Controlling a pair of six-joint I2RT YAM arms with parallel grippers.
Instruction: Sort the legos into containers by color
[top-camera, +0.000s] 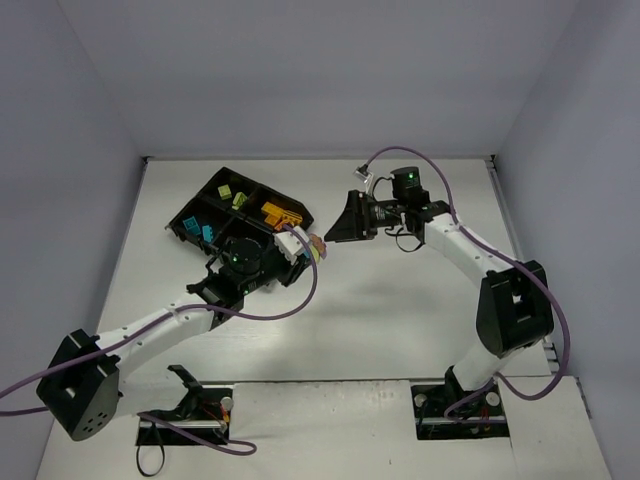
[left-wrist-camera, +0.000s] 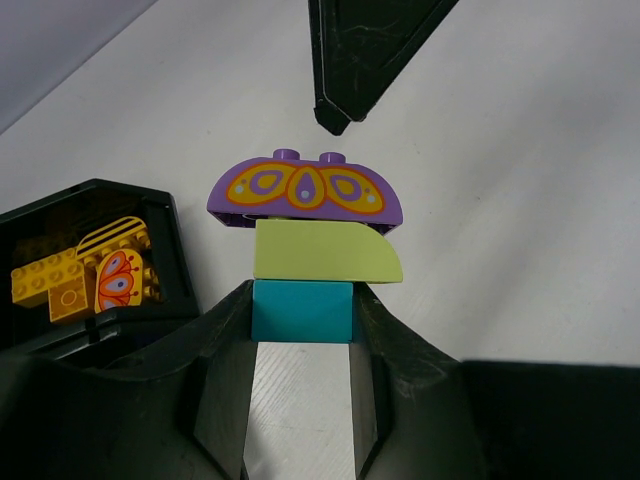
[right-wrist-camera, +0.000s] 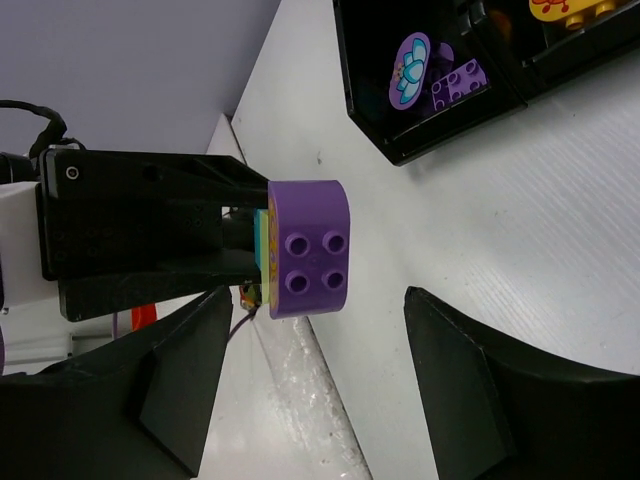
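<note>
My left gripper (left-wrist-camera: 302, 315) is shut on a teal brick (left-wrist-camera: 302, 311). A lime green brick (left-wrist-camera: 325, 251) and a purple arched brick (left-wrist-camera: 305, 190) with an orange pattern are stacked on it. The stack (top-camera: 315, 247) hangs just right of the black tray (top-camera: 215, 180). My right gripper (right-wrist-camera: 318, 300) is open and faces the stack end-on. The purple brick (right-wrist-camera: 308, 248) sits nearer its left finger and touches neither. In the top view the right gripper (top-camera: 340, 225) is a short way right of the stack.
The tray's compartments hold lime bricks (top-camera: 232, 193), orange bricks (top-camera: 280, 213) and teal bricks (top-camera: 203, 233). The right wrist view shows purple bricks (right-wrist-camera: 440, 70) in a compartment near the tray wall (right-wrist-camera: 400, 150). My left arm lies over the tray's near corner.
</note>
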